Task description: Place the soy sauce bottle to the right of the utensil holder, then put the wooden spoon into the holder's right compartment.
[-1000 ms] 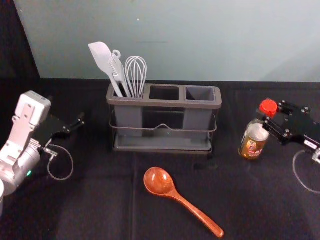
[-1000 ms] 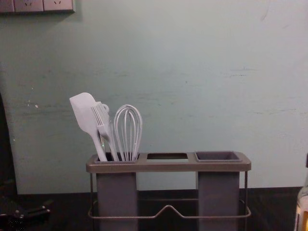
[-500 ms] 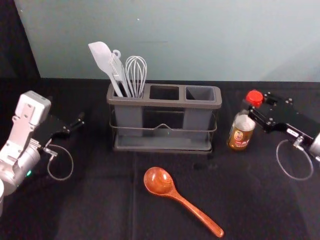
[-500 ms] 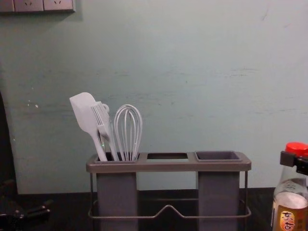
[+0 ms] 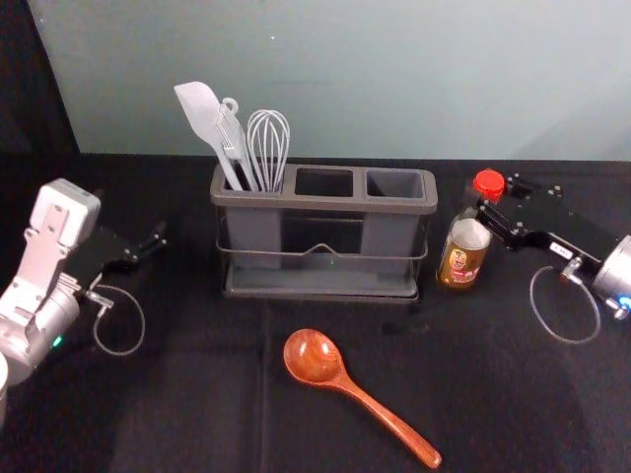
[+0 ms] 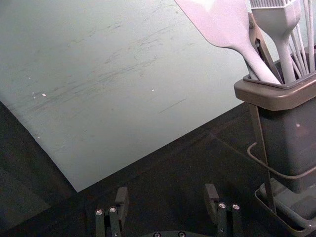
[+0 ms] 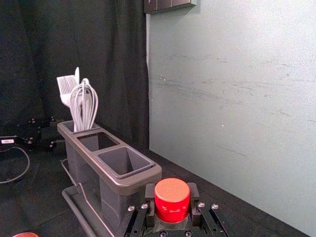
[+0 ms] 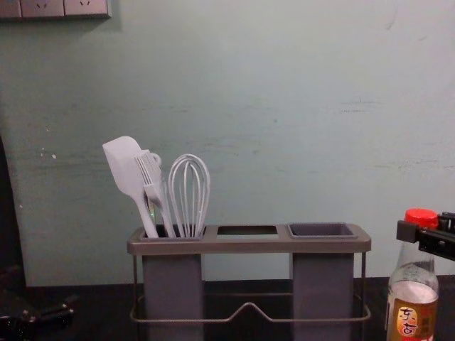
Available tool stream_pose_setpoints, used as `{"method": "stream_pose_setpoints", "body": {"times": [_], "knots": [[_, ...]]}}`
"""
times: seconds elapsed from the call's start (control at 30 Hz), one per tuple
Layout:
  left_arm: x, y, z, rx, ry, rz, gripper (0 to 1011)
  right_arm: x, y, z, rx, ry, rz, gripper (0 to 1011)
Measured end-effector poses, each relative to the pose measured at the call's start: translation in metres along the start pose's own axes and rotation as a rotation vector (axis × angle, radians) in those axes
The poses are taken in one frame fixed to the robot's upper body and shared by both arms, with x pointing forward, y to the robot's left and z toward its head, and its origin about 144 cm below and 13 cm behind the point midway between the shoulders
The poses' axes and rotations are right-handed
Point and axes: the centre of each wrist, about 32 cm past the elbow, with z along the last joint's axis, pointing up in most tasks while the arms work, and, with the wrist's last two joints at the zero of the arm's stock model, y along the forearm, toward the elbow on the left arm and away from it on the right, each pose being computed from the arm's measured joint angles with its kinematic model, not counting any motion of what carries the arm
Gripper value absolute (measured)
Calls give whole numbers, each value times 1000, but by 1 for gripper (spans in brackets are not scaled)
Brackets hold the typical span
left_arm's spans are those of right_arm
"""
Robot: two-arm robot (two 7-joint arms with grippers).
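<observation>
Black cloth (image 5: 177,404) covers the table before a pale wall (image 5: 414,79). Head view: the bottle (image 5: 461,258) is just right of the holder (image 5: 325,204), at the right gripper (image 5: 493,200); the spoon (image 5: 314,357) lies in front. Left wrist view: the left gripper (image 6: 167,196) idles left of the holder, fingers apart. Right wrist view: the right gripper is clamped on the bottle, below its cap (image 7: 172,197). Chest view: the bottle looks near upright. Placing it seems in hand; next, seat it, then release.
</observation>
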Motion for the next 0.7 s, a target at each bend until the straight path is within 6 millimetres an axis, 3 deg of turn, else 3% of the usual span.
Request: {"method": "stream_pose_setpoints", "body": {"times": [0.1, 0.13, 0.7], "knots": [[0, 0, 0, 0, 0, 0, 1005, 1, 1, -2, -5, 7, -3, 385], [0, 0, 0, 0, 0, 0, 1005, 3, 3, -5, -9, 17, -5, 1002], [0, 0, 0, 0, 0, 0, 1005, 3, 3, -5, -9, 17, -5, 1003]]}}
